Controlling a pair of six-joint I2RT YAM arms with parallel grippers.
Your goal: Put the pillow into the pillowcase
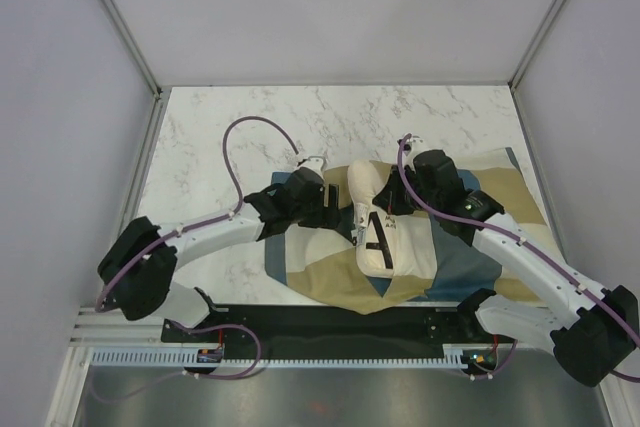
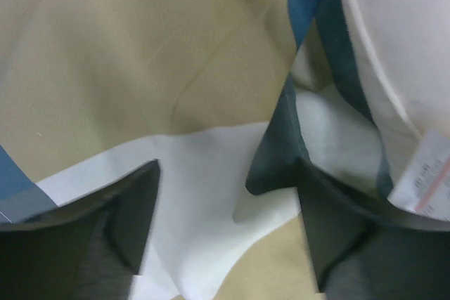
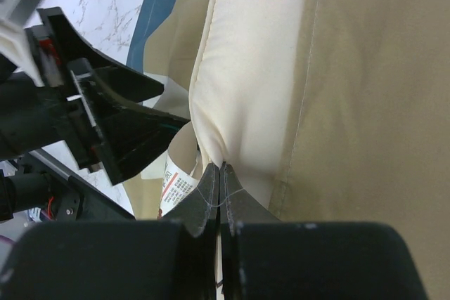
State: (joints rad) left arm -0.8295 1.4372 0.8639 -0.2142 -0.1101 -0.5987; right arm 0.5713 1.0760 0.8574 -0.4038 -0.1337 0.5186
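The cream pillow point(image 1: 372, 185) lies on the checked blue, tan and cream pillowcase point(image 1: 505, 197) near the table's middle. My right gripper point(image 1: 402, 199) is at the pillow's right side. In its wrist view the right gripper point(image 3: 220, 167) is shut on a pinched fold of the pillow point(image 3: 246, 68), beside a white care label point(image 3: 174, 186). My left gripper point(image 1: 338, 209) is at the pillow's left edge. Its wrist view shows the left gripper point(image 2: 228, 173) open over the pillowcase point(image 2: 140, 54), with cloth lying beneath the gap. The pillow point(image 2: 401, 40) bulges at upper right.
The marble table point(image 1: 250, 117) stretches behind and to the left of the cloth. Grey walls enclose it on three sides. A black rail point(image 1: 330, 322) with both arm bases runs along the near edge. The left arm's purple cable point(image 1: 232, 162) loops above the table.
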